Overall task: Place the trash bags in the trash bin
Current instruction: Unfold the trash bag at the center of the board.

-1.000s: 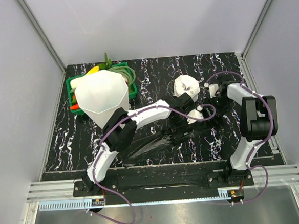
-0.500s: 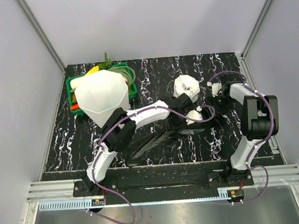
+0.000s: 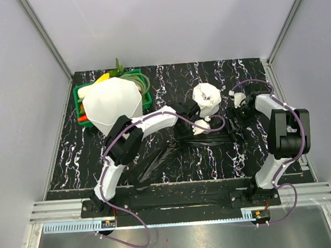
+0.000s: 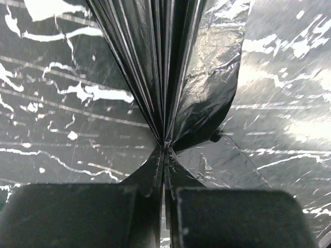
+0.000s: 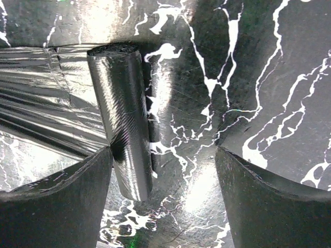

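Note:
A glossy black trash bag (image 3: pixel 166 155) lies stretched across the middle of the table. My left gripper (image 3: pixel 199 128) is shut on its gathered film (image 4: pixel 170 77), and the pleats fan out from the closed jaws (image 4: pixel 165 150). A tight black roll of trash bags (image 5: pixel 121 121) lies on the table, with film (image 5: pixel 41 113) unrolled to its left. My right gripper (image 5: pixel 163 155) stands open over that roll, which sits close to the left finger; in the top view this gripper (image 3: pixel 234 127) is at the bag's right end. The white trash bin (image 3: pixel 114 105) stands at the back left, apart from both grippers.
A green basket (image 3: pixel 146 97) of toy vegetables sits behind the bin. A white rounded roll of plastic (image 3: pixel 205 95) lies just beyond the left gripper. The table is black marble with white veins (image 3: pixel 168 78), walled on three sides.
The left gripper has shut on the bag film and drawn back toward the far left, stretching the bag along the table. The right gripper has shifted slightly and stays open.

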